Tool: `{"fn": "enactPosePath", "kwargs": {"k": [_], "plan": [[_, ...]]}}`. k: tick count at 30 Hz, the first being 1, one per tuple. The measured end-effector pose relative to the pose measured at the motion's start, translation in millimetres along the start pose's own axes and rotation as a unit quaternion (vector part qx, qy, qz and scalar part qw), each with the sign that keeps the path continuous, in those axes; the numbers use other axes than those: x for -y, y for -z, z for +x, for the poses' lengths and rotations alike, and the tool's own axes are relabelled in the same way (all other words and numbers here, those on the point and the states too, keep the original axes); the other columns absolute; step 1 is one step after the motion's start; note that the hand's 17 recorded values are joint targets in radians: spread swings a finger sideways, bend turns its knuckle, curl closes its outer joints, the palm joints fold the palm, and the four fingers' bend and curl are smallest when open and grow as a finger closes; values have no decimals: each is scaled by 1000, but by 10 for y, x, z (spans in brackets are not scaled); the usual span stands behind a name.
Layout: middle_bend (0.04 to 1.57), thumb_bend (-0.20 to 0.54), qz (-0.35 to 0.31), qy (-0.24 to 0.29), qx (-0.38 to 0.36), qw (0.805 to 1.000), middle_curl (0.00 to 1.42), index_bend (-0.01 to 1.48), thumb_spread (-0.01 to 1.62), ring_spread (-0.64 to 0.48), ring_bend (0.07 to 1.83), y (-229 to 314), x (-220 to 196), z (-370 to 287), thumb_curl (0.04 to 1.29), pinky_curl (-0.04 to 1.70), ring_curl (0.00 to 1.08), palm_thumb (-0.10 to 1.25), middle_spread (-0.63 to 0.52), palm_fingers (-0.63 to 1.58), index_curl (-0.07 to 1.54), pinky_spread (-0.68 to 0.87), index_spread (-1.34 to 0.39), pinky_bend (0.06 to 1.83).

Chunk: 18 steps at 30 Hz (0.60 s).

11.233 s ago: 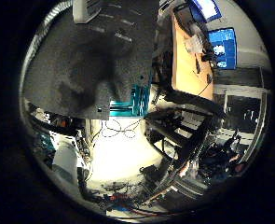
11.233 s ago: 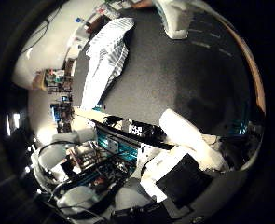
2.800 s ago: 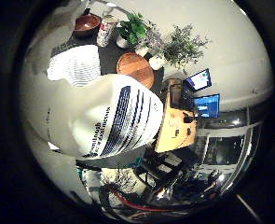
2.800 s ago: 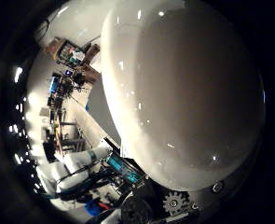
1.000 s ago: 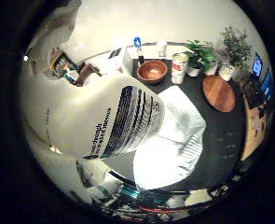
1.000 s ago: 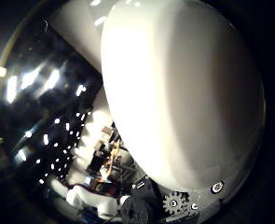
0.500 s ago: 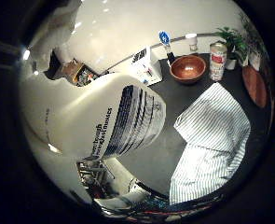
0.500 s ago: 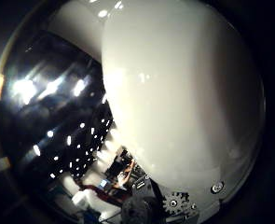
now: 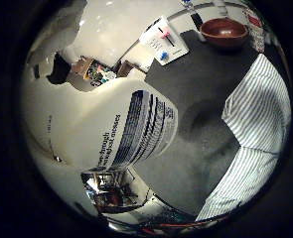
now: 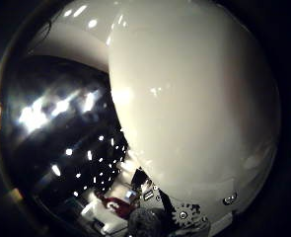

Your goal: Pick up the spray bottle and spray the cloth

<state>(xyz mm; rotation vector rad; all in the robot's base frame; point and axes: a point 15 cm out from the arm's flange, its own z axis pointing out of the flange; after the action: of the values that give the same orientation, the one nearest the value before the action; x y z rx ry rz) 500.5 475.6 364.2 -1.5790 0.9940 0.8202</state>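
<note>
A white spray bottle [image 9: 126, 129] with a printed label fills much of the right little finger side palm view, close against the palm and held above the dark table [image 9: 196, 84]. Its smooth white body [image 10: 199, 99] also fills the right thumb side palm view. A part of my right hand [image 10: 180, 212], black with a gear, shows beside the bottle's body. The hand is shut on the bottle. The white cloth with thin stripes [image 9: 260, 109] lies spread out with a fold on the table below, away from the bottle. The bottle's nozzle is hidden.
A brown wooden bowl [image 9: 225, 32] and a flat white box [image 9: 164, 42] stand on the table's far side, beyond the cloth. A cluttered shelf [image 9: 91, 71] stands off the table. The thumb side view shows a dark ceiling with lights [image 10: 61, 128].
The whole picture has shifted, so the hand has moved with the bottle. The bottle keeps its place against the palm. The cloth and table now show closer and more from above.
</note>
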Motion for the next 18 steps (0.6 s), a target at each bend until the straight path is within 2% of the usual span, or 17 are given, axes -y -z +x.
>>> {"fn": "enactPosePath", "kwargs": {"k": [7,12,18], "plan": [[1406,-10,-18,-12,-7,1000,638,1206,1063,-219,1334,-190,-173,314,749,1454,792,983,-95,1136,742,-215,-192,1000],[1404,-11,-15,0,-4,1000,638,1209,1063,-219,1333,-251,-42,377,754,1461,791,983,-95,1139,742,-215,-191,995],[1410,-14,-37,-5,4,999,639,1208,1050,-221,1331,-393,-162,489,757,1465,792,968,-95,1134,742,-216,-191,991]]}}
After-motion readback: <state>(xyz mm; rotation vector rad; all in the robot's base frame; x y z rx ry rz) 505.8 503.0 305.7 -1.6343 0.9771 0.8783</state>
